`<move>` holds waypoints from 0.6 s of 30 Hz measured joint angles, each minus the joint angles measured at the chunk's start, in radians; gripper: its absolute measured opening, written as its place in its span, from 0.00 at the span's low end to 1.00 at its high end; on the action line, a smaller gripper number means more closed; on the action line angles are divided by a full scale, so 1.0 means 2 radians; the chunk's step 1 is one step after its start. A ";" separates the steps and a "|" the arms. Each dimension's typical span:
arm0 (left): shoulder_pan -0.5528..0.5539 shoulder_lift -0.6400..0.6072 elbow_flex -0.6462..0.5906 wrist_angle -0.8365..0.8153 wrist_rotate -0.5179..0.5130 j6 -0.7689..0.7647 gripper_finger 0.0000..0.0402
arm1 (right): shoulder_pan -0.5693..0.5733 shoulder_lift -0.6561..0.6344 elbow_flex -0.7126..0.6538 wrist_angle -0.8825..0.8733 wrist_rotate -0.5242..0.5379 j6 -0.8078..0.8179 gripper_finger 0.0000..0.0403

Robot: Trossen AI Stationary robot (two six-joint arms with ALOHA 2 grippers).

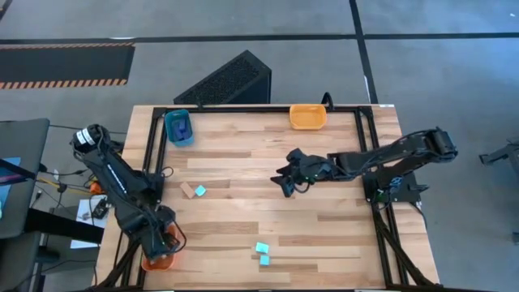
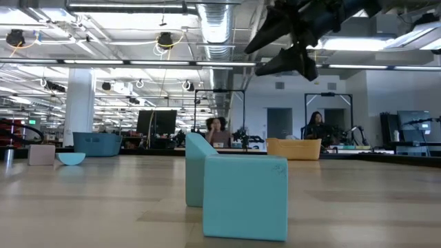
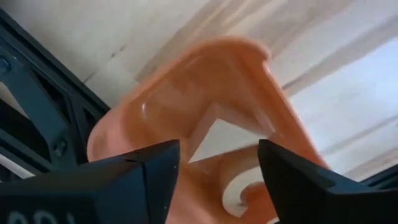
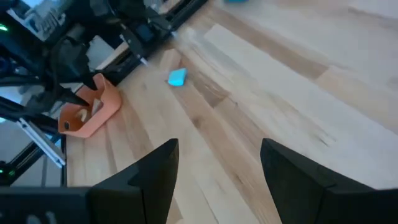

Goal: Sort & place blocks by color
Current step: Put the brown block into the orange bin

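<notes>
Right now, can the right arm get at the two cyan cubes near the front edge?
Probably yes. The right claw hangs open above mid-table, empty, and only bare wood lies between it and the cyan cubes. The left claw is off at the orange tray.

Below the right fingers [image 4: 214, 180] the tabletop [image 1: 324, 227] lies bare. Ahead of them stand a cyan half-round block and, beyond it, the orange tray [image 4: 87, 112]. That tray [image 3: 211, 112] fills the space before the left fingers [image 3: 217, 180].
</notes>
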 joint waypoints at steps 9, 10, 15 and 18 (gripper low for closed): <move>0.097 -0.050 0.022 -0.072 -0.036 0.106 0.57 | 0.023 -0.033 0.000 -0.019 0.038 0.000 0.62; 0.114 -0.059 0.026 -0.087 -0.047 0.126 0.57 | 0.023 -0.033 0.000 -0.015 0.038 0.002 0.62; 0.215 -0.102 0.025 -0.142 -0.105 0.224 0.57 | 0.022 -0.029 0.000 -0.017 0.040 0.012 0.62; 0.275 -0.109 0.025 -0.140 -0.113 0.366 0.57 | 0.022 -0.028 0.000 -0.019 0.040 0.013 0.62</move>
